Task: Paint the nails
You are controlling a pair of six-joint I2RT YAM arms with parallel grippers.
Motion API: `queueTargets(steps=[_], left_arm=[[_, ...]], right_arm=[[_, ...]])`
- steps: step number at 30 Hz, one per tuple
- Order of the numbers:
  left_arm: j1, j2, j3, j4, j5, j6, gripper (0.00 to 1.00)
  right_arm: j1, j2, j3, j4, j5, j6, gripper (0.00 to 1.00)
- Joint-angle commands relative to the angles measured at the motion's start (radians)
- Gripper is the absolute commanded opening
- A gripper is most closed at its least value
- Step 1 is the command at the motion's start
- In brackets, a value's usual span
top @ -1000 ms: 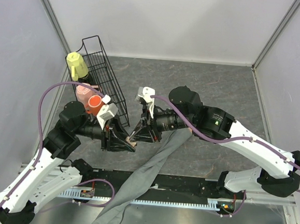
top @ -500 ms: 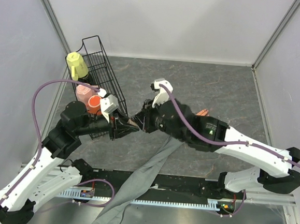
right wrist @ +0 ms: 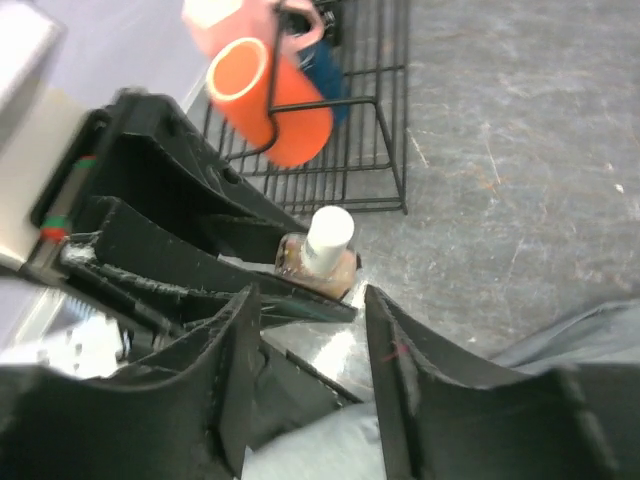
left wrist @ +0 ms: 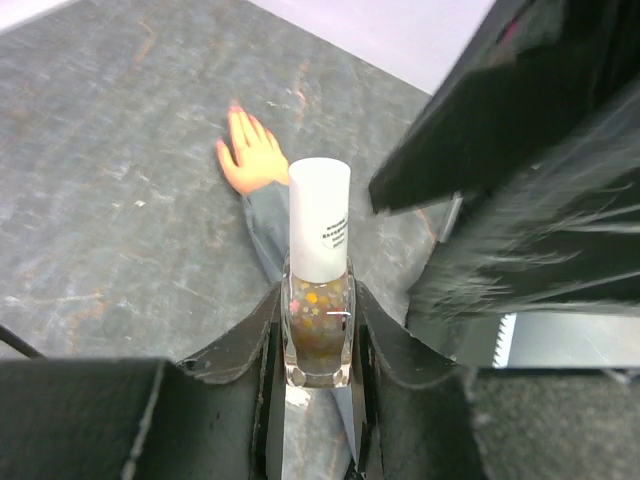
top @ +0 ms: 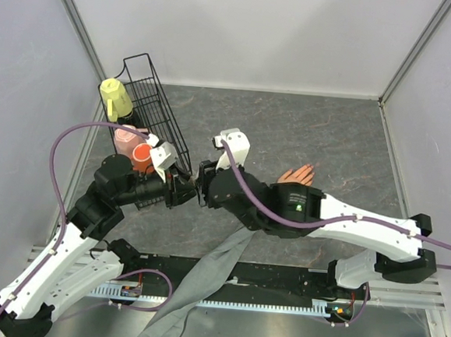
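Grey marbled tabletop (top: 314, 129), pale walls, wire rack (top: 156, 108) far left.

Left hand (left wrist: 318, 305) pinches a glitter polish bottle (left wrist: 318, 335) by its base. The bottle's long axis runs across the fingers, white cap (right wrist: 328, 235) up. Right hand (right wrist: 310, 300) faces it with fingers spread; the cap is just ahead, in line with the gap and not yet touched.

Mannequin hand (top: 298, 175) lies flat beside the right arm, well apart from both hands. Nails (left wrist: 238, 115) too small to judge colour.

Judgement: uncapping comes next, and the right hand is best placed.
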Motion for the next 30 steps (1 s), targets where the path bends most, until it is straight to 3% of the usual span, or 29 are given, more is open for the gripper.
queueTargets(steps=[1,6,12,21,30], left_arm=[[0.01,-0.028,-0.01,-0.009,0.146,0.021,0.02],[0.01,-0.045,-0.007,-0.006,0.359,-0.02,0.02],[0.01,-0.023,0.021,0.024,0.539,-0.085,0.02],[0.01,-0.017,0.036,0.016,0.574,-0.099,0.02],[0.01,-0.025,0.042,0.017,0.585,-0.103,0.02]], right_arm=[[-0.088,-0.102,0.042,-0.025,-0.319,-0.179,0.57],[-0.181,-0.179,-0.007,-0.017,-0.67,-0.349,0.56],[-0.212,-0.203,-0.048,0.027,-0.939,-0.469,0.5],[-0.228,-0.156,-0.034,0.052,-1.08,-0.496,0.6],[-0.246,-0.122,-0.016,0.061,-1.123,-0.504,0.54]])
